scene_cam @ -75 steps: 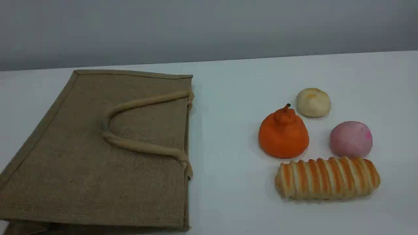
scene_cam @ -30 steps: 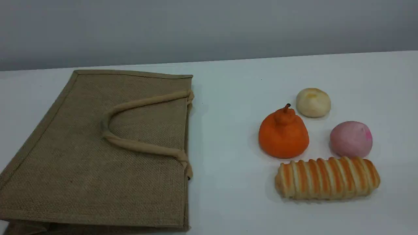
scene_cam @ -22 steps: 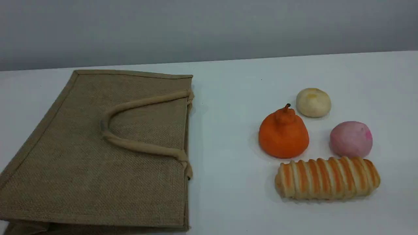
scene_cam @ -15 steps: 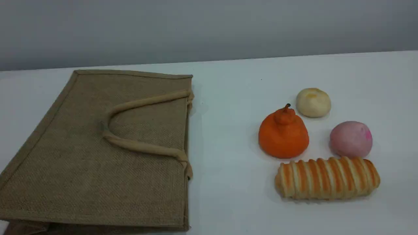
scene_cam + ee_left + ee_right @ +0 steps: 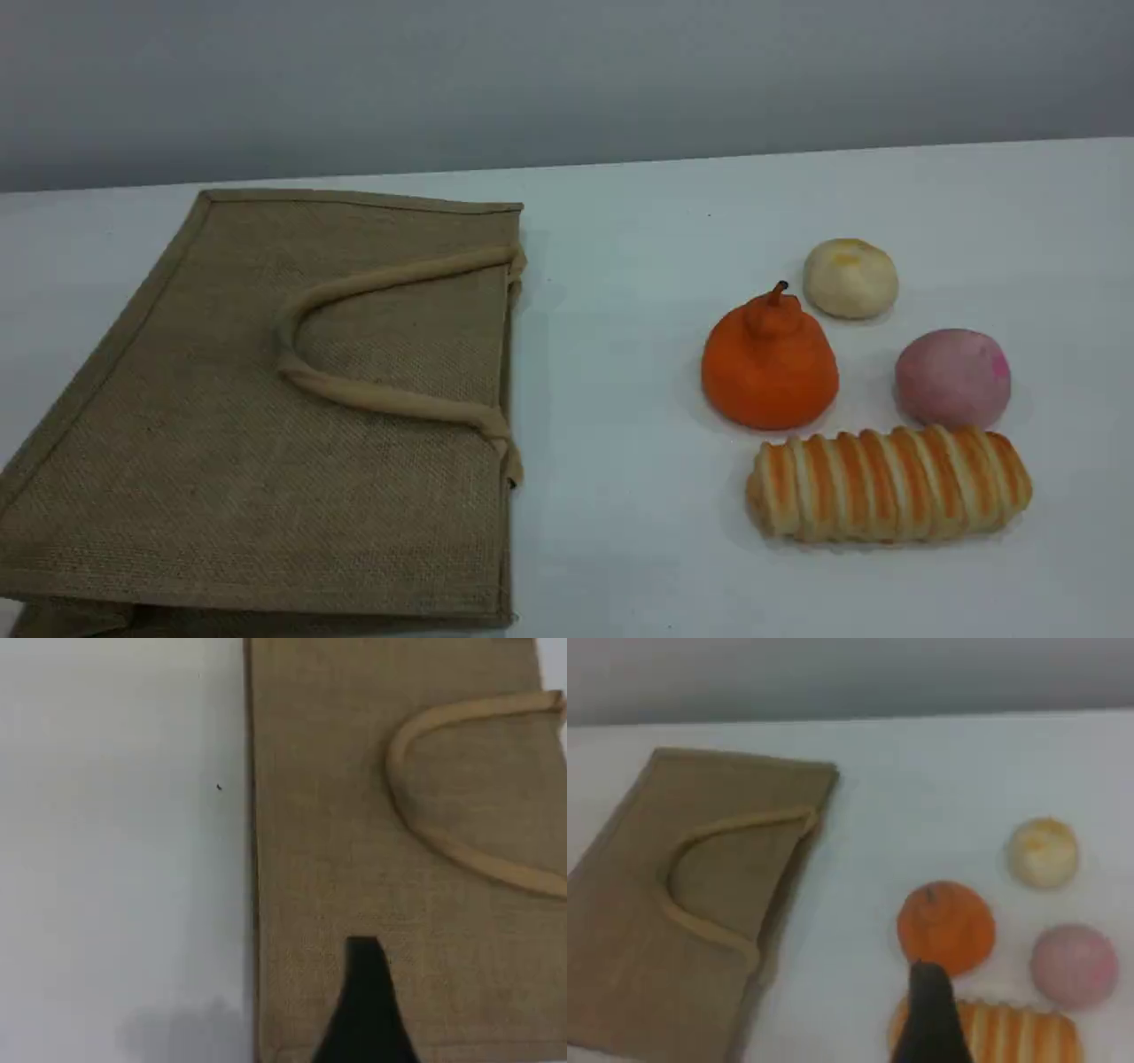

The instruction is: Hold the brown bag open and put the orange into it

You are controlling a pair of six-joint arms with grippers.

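The brown bag [image 5: 266, 416] lies flat and closed on the left of the white table, its mouth edge and beige handles [image 5: 372, 399] facing right. The orange [image 5: 769, 368] stands upright to the right of it, stem up. Neither arm shows in the scene view. In the left wrist view a dark fingertip [image 5: 365, 983] hovers over the bag [image 5: 354, 859] near its left edge. In the right wrist view a dark fingertip [image 5: 928, 1010] hangs just in front of the orange [image 5: 946, 926], above it and apart from it. Both grippers are open and hold nothing.
A pale round bun [image 5: 850, 277] sits behind the orange, a pink ball [image 5: 952, 378] to its right, and a striped bread roll [image 5: 889, 484] in front, all close together. The bag's lower left corner runs off the view's edge.
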